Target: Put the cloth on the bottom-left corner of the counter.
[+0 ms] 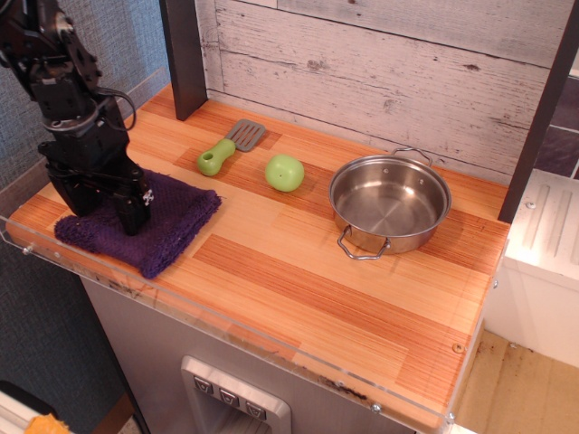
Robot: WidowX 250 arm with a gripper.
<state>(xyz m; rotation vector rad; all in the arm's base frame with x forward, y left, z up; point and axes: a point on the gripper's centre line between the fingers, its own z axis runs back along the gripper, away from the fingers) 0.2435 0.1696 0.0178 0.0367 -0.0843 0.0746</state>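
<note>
Notably, the cloth [154, 226] was fuzzy, dark purple and thickly folded, lying at the near-left corner of the striped wooden counter [308, 280]. The black gripper [109, 215] stood on it, fingers spread, gripping nothing.

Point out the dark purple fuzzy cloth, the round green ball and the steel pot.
Dark purple fuzzy cloth [176, 217]: observation.image view, bare right part.
Round green ball [284, 173]: same view, centre.
Steel pot [390, 203]: same view, inner bottom.
</note>
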